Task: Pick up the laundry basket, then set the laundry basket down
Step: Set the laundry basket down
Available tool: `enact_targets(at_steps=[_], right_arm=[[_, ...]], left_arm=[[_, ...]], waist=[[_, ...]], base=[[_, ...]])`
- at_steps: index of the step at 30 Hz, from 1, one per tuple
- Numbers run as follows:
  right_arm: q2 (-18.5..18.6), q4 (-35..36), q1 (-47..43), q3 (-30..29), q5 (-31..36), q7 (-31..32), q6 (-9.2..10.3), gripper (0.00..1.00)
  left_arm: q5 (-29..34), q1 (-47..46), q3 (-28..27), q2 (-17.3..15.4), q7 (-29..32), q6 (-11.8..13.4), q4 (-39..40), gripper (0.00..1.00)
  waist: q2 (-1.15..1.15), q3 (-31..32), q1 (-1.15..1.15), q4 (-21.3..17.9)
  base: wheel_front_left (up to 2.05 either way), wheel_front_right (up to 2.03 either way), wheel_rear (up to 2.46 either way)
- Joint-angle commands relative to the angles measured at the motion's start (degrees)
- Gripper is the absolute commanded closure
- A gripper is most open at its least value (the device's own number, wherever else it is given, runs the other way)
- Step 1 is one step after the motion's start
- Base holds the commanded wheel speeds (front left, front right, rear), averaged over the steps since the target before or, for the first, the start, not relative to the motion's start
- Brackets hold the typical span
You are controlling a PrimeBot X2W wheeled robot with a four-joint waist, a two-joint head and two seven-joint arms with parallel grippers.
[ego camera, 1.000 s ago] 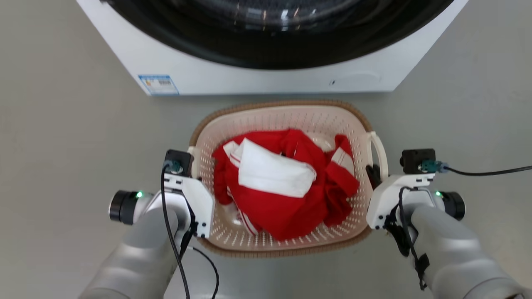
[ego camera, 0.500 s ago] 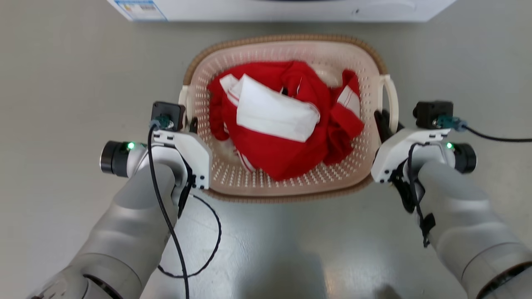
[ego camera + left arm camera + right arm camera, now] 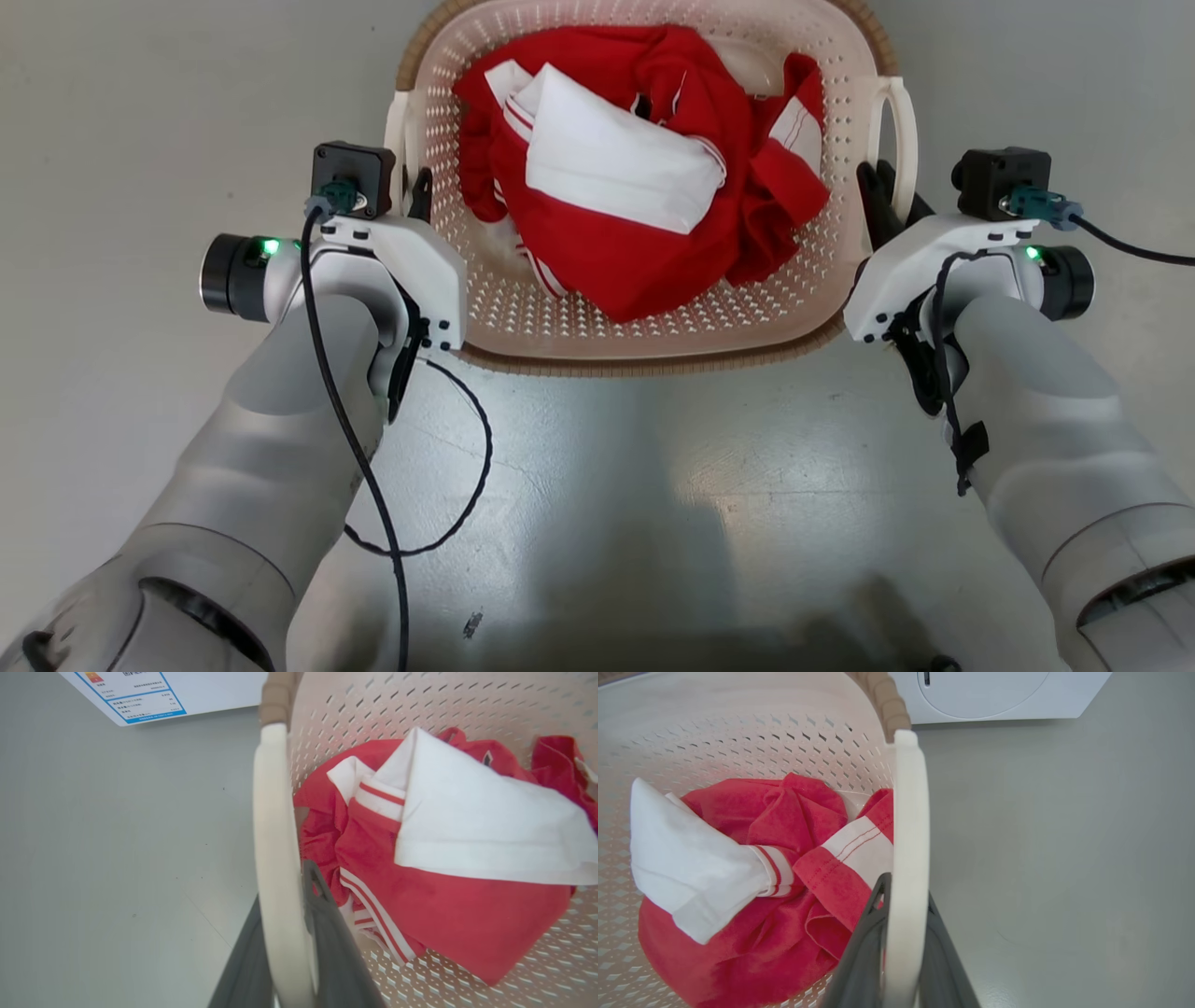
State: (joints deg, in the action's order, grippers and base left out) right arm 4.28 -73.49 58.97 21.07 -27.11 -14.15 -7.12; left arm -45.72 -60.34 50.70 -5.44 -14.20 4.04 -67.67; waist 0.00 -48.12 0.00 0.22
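Item: laundry basket [image 3: 653, 359], cream perforated plastic with a brown woven-look rim, at the top of the head view between both arms, just in front of the washing machine [image 3: 994, 695]. Whether it rests on the grey floor [image 3: 653, 523] cannot be told.
Contents: crumpled red-and-white garment [image 3: 635, 187].
Left tool [image 3: 285, 886]: dark fingers pinching the white left loop handle [image 3: 275, 812], one on each side.
Right tool [image 3: 906, 891]: likewise pinching the right loop handle [image 3: 910, 812].
Also: black cable [image 3: 467, 485] looping over the floor below the left arm.
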Motion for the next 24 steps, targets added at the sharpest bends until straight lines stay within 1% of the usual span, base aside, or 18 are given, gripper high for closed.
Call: enact_targets(at_steps=[1, 12, 24], right_arm=[[-1.4, 1.7, -2.1, -0.3, 1.6, -0.8, -0.36, 1.00], [-1.4, 3.6, -3.4, -5.3, 6.8, -0.8, -0.36, 1.00], [-1.4, 4.2, -4.0, -6.1, 7.4, -0.9, -0.36, 1.00]], left_arm=[[1.2, -0.7, -1.1, -1.3, -0.8, 0.3, 1.5, 1.00], [4.5, -0.8, -4.2, -1.1, -0.8, 0.6, 3.3, 1.00], [6.9, -0.6, -6.4, -0.2, -0.8, 0.1, 2.7, 1.00]], waist=[[0.00, -0.7, 0.00, 0.1], [0.00, -2.8, 0.00, 0.4], [0.00, -3.7, 0.00, 0.7]], base=[[0.00, 0.00, 0.00], [0.00, 0.00, 0.00], [0.00, 0.00, 0.00]])
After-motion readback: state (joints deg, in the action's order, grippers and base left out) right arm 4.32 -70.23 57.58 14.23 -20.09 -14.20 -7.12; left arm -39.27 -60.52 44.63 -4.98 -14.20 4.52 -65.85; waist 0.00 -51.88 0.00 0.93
